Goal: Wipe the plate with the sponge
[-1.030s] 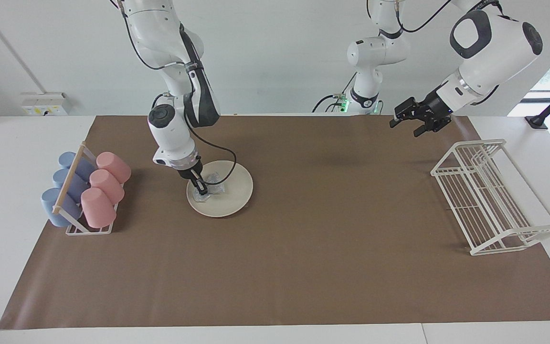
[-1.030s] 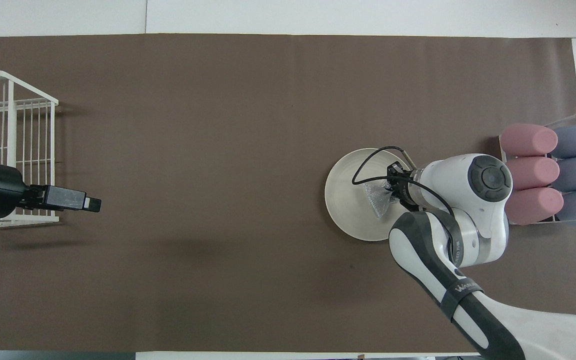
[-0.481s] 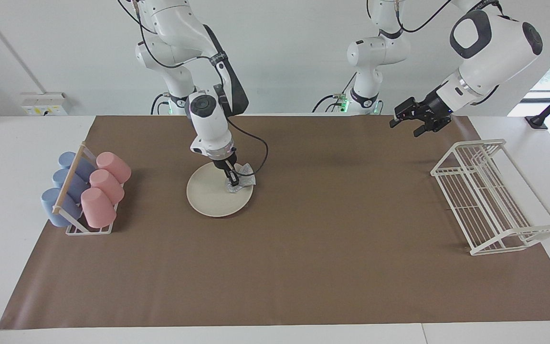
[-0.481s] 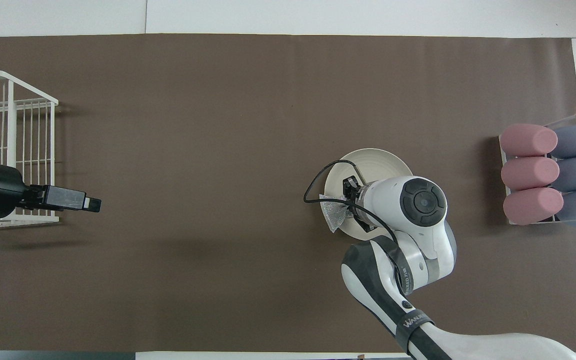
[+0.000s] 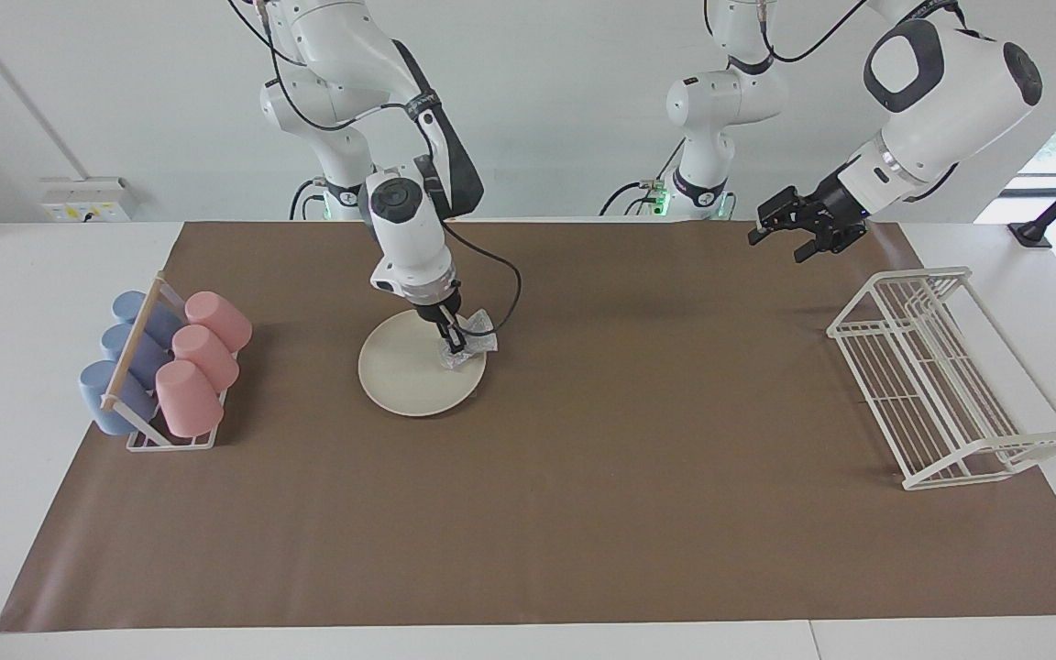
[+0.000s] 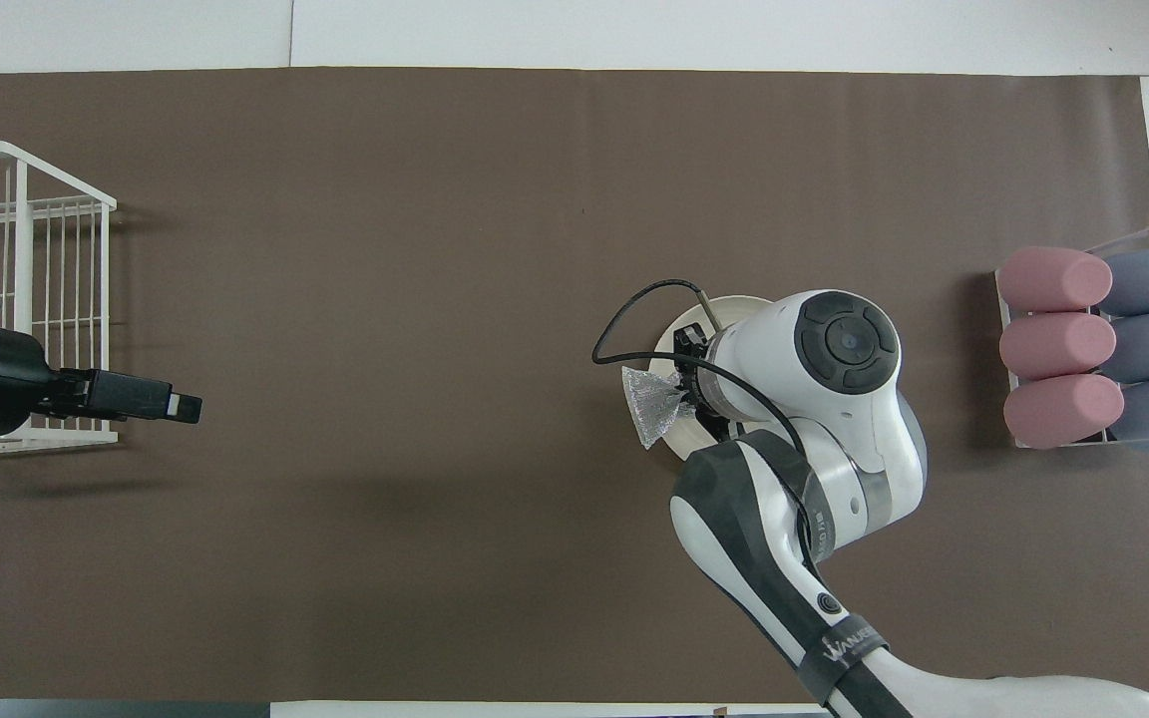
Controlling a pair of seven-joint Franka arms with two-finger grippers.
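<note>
Sponge [image 5: 470,344], pinched by right end effector [image 5: 453,341], overhangs plate [image 5: 404,371] rim; overhead, arm hides most plate

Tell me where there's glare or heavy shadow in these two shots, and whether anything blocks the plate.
Facing view: bright daylight blows out the window corner above the wire rack; the plate shows nearly whole, with the right gripper holding the sponge at its rim. Overhead view: the right arm covers most of the plate; soft shadows on the mat.

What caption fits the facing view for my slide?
Right gripper holds sponge above plate edge; left gripper waits.
</note>
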